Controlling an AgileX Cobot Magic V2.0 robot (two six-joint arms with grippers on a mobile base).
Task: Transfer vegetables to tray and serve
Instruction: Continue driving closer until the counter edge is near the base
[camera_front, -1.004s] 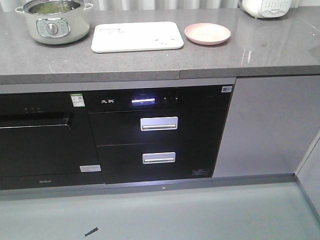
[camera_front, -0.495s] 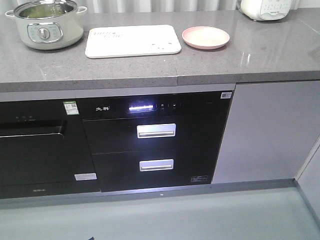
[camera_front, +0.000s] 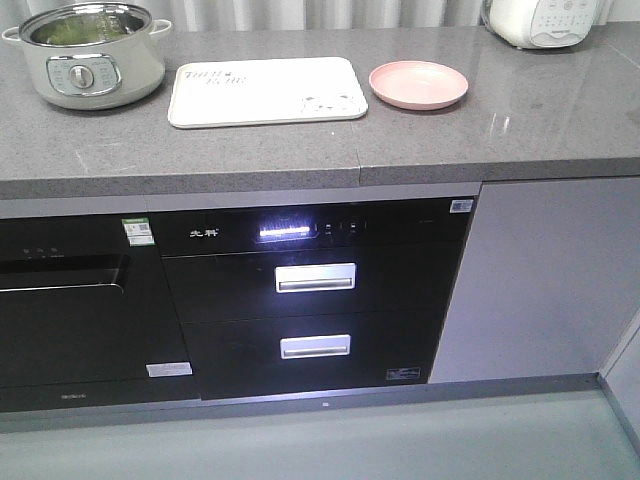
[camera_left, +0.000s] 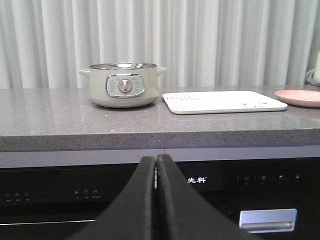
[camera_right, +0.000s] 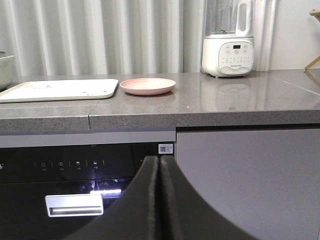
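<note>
On the counter (camera_front: 300, 145), front view, the vegetables (camera_front: 68, 30) sit in the pot (camera_front: 88, 62), left of the tray (camera_front: 265, 92); left wrist view, the left gripper (camera_left: 156, 162) is pressed together; right wrist view, the right gripper (camera_right: 159, 162) likewise

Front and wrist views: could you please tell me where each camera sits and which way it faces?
Front: high, looking down on counter, pot, tray, pink plate; no robot parts.
Left wrist: near counter height, facing pot and tray; shut left gripper at bottom.
Right wrist: likewise, facing plate and white appliance; shut right gripper.
Shared: tray, plate.
</note>
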